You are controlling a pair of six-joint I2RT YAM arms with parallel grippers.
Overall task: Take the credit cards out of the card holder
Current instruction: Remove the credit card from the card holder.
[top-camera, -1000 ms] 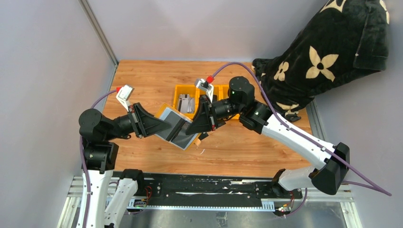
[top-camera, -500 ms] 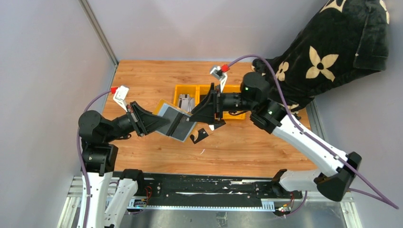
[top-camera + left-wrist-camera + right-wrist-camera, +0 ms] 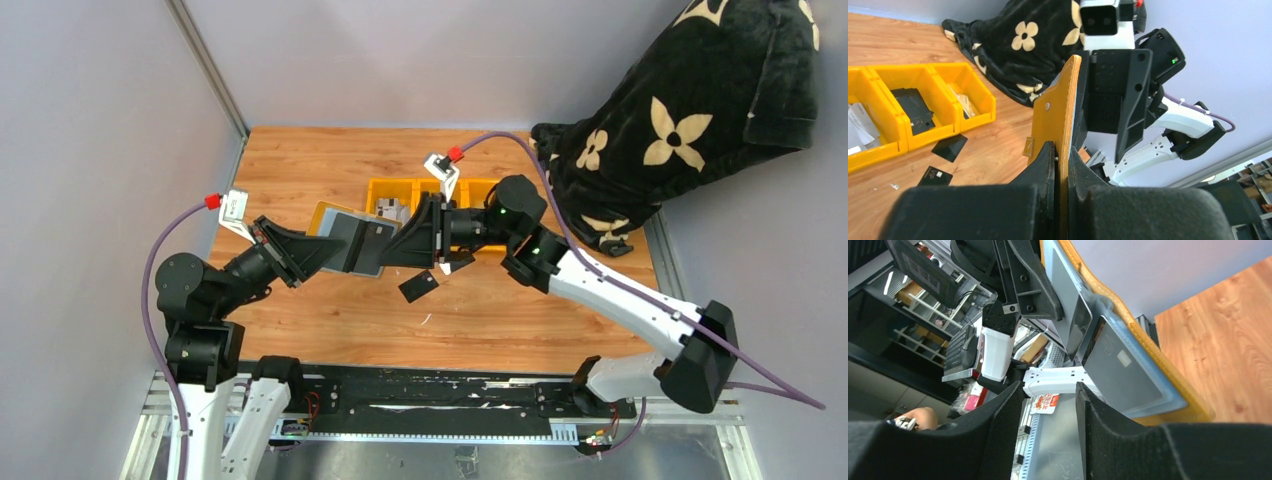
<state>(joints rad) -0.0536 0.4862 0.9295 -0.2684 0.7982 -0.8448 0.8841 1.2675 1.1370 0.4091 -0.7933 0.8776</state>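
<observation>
The left arm (image 3: 205,285) rises from its base at the near left corner of the desk (image 3: 500,325), folds at the elbow and reaches right and slightly away, with the wrist camera on the far side. The left tool (image 3: 1061,150) is clamped tight, its jaws pinching an edge of the card holder (image 3: 1050,107). The right arm (image 3: 610,300) stretches from the near right across to the middle, its forearm pointing left towards the other arm. The right tool (image 3: 1049,390) faces the left one tip to tip, close by, its jaws parted with nothing between them.
</observation>
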